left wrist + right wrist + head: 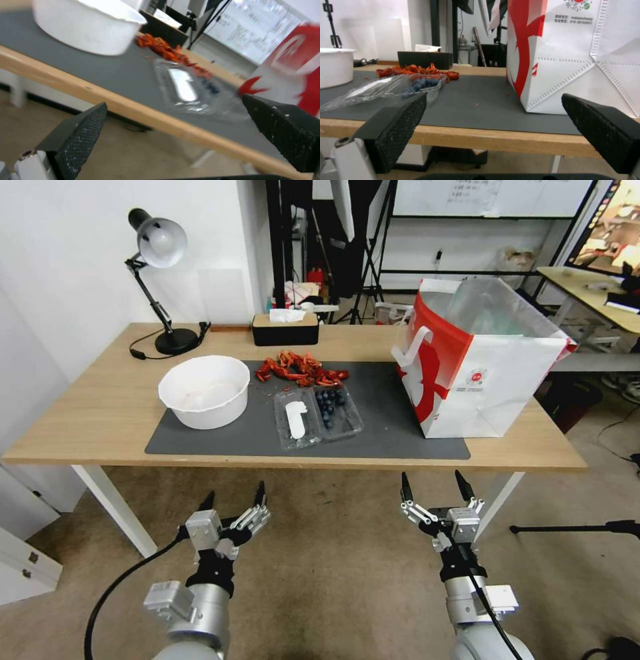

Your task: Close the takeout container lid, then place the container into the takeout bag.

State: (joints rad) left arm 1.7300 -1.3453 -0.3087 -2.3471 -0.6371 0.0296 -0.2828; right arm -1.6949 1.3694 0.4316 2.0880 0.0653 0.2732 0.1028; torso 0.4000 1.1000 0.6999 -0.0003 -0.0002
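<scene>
Lid-closing step not begun: takeout container lies open, lid flat. Left gripper and right gripper are spread, empty (in front of table edge). Next move likely calls for folding the lid over.

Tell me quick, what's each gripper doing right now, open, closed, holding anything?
Left gripper: open, holding nothing, in front of the table edge.
Right gripper: open, holding nothing, in front of the table edge.
</scene>
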